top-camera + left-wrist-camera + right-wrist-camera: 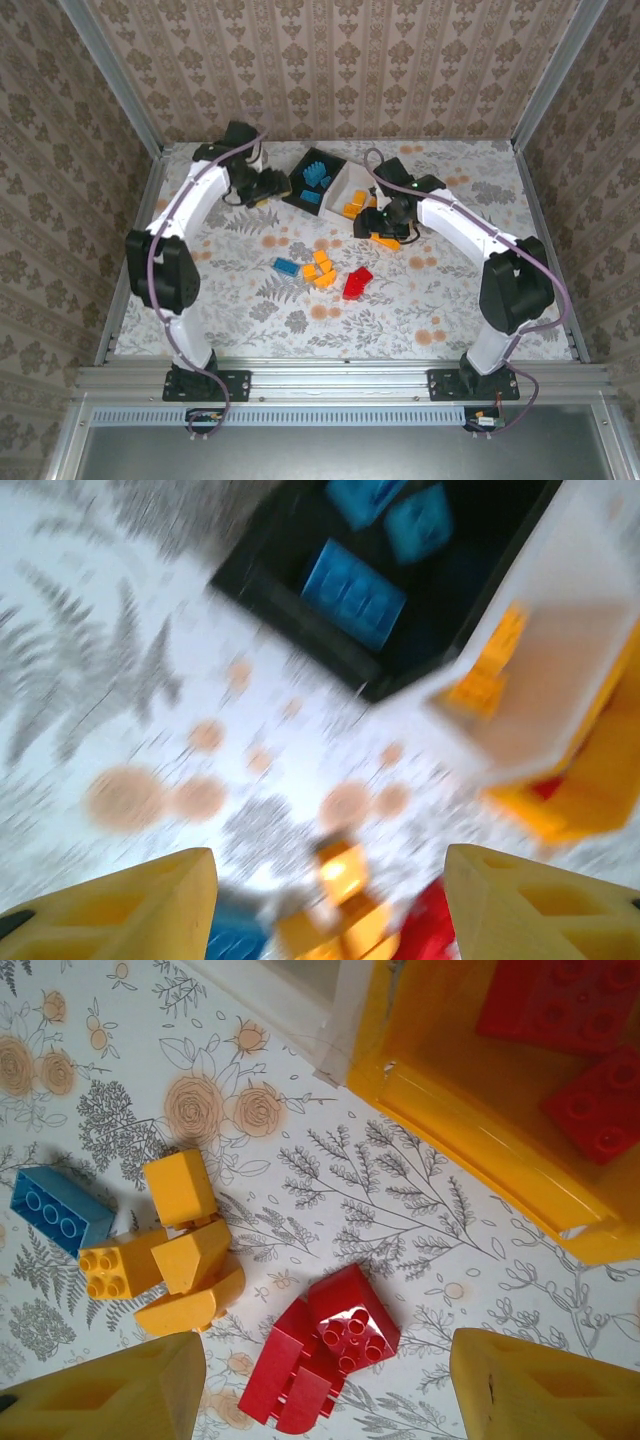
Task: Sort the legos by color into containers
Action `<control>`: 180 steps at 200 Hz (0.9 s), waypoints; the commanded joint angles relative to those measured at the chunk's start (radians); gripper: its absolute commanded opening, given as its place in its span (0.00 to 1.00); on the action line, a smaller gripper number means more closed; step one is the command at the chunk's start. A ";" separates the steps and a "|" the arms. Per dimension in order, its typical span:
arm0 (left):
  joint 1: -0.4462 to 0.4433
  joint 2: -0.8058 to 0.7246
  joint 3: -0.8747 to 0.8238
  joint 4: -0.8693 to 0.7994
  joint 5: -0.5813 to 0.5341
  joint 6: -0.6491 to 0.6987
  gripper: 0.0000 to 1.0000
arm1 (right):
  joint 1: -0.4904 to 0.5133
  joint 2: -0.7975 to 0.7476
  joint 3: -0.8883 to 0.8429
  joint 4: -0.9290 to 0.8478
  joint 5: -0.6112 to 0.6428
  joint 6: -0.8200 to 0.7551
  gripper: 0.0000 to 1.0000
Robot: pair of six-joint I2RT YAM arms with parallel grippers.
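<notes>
Overhead view looks down on all; both close wrist views seemingly share the loose legos.

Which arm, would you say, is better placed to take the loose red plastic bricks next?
Right, probably: its open hand faces the red plastic bricks, beside the orange-yellow plastic bin holding reds. The left hand is off by the black plastic bin.

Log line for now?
left fingers open, empty | right fingers open, empty | loose legos: blue, yellow, red | yellow bin: red legos
</notes>
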 commanded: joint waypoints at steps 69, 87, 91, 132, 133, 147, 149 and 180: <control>-0.159 0.020 -0.175 -0.204 -0.211 0.387 0.72 | 0.000 0.020 0.015 0.031 -0.087 0.032 0.67; -0.109 0.029 -0.172 -0.177 -0.115 0.261 0.72 | 0.000 0.006 -0.001 0.031 -0.080 0.034 0.67; -0.096 0.029 -0.172 -0.166 -0.092 0.234 0.72 | 0.000 0.002 -0.005 0.032 -0.078 0.035 0.67; -0.057 0.057 -0.165 -0.181 -0.022 -0.145 0.77 | 0.000 -0.023 -0.038 0.040 -0.066 0.041 0.67; -0.056 0.054 -0.168 -0.174 -0.015 -0.157 0.78 | 0.000 -0.022 -0.038 0.040 -0.065 0.040 0.67; -0.045 0.005 -0.254 -0.049 0.080 -0.355 0.79 | 0.000 -0.028 -0.047 0.047 -0.062 0.043 0.67; -0.042 -0.004 -0.268 -0.025 0.088 -0.385 0.79 | 0.000 -0.028 -0.047 0.048 -0.062 0.044 0.67; -0.050 -0.124 -0.495 0.315 0.127 -0.852 0.77 | 0.001 -0.024 -0.055 0.063 -0.071 0.051 0.67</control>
